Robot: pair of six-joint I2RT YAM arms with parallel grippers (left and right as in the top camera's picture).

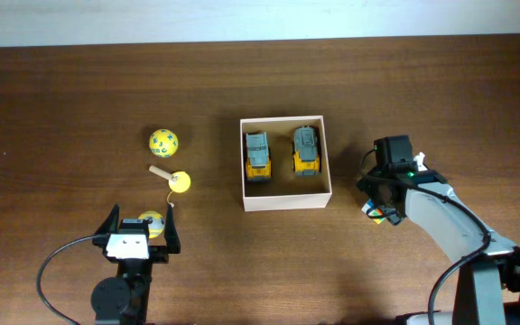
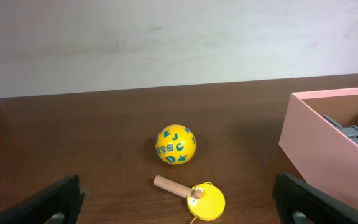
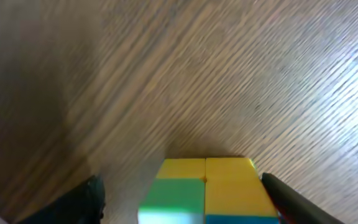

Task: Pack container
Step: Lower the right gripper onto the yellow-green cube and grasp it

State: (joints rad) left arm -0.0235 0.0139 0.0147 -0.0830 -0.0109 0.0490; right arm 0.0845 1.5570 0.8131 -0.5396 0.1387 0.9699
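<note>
The container (image 1: 285, 202), a shallow white-walled square box, sits mid-table and holds two grey-and-yellow toy trucks (image 1: 257, 155) (image 1: 306, 150). Its wall also shows at the right of the left wrist view (image 2: 319, 149). A yellow lettered ball (image 1: 162, 141) (image 2: 175, 145) and a yellow disc toy with a wooden handle (image 1: 174, 179) (image 2: 197, 198) lie left of it. A second yellow ball (image 1: 152, 221) lies on the table below my open left gripper (image 1: 140, 230) (image 2: 176, 202). My right gripper (image 1: 382, 206) (image 3: 182, 186) is open around a multicoloured cube (image 1: 375, 212) (image 3: 229, 186). Its right finger touches the cube; its left finger stands apart.
The brown wooden table (image 1: 61, 108) runs to a pale wall at the far edge. Cables trail from both arms near the front edge.
</note>
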